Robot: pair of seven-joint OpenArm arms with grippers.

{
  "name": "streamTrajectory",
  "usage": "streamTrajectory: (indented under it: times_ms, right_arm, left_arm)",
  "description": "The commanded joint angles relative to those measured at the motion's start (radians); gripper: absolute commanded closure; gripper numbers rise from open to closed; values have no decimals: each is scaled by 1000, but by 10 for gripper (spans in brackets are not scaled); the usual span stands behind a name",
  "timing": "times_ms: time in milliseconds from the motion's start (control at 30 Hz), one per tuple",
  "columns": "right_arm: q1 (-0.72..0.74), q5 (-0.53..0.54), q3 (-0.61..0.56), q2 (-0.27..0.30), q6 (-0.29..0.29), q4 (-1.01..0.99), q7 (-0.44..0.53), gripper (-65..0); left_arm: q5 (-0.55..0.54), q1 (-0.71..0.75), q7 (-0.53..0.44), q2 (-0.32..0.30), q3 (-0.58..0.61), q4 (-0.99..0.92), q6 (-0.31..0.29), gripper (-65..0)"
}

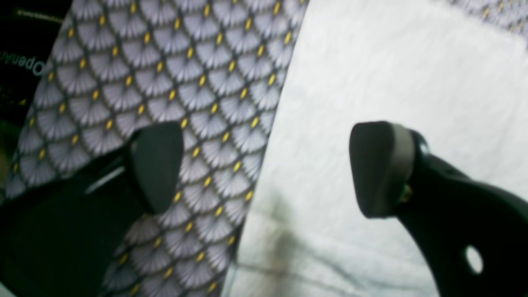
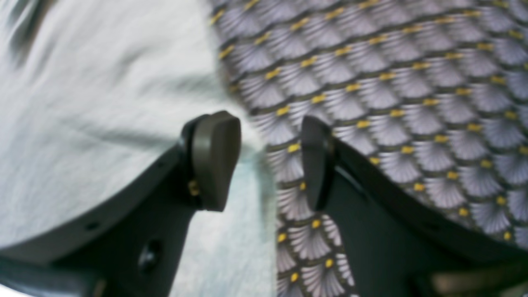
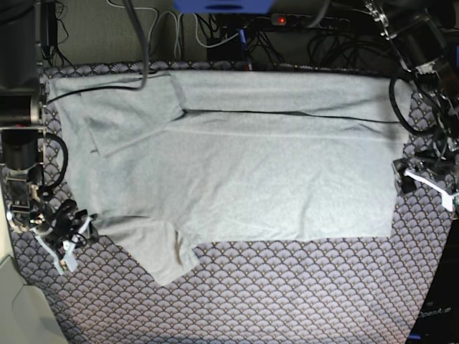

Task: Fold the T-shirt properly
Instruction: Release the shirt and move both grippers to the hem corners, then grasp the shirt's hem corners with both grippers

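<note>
Base view: T-shirt on scallop-patterned tablecloth, cables behind, both grippers released.

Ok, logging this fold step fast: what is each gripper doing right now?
Left gripper: open, holding nothing, over the T-shirt edge.
Right gripper: open, holding nothing, straddling the T-shirt edge above the tablecloth.
</note>
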Motion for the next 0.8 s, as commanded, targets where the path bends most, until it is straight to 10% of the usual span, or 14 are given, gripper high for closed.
streamTrajectory:
  times_ms: [0,767]
  right_arm:
    - [36,12,4,14,2,6,28,-291]
    - [-37,12,7,14,-2,-29,63,-240]
  left_arm:
    - [-2,-14,-10,-10,-1,13,-3,-625]
    - [-1,-166,-47,7,5,-191,-3,-625]
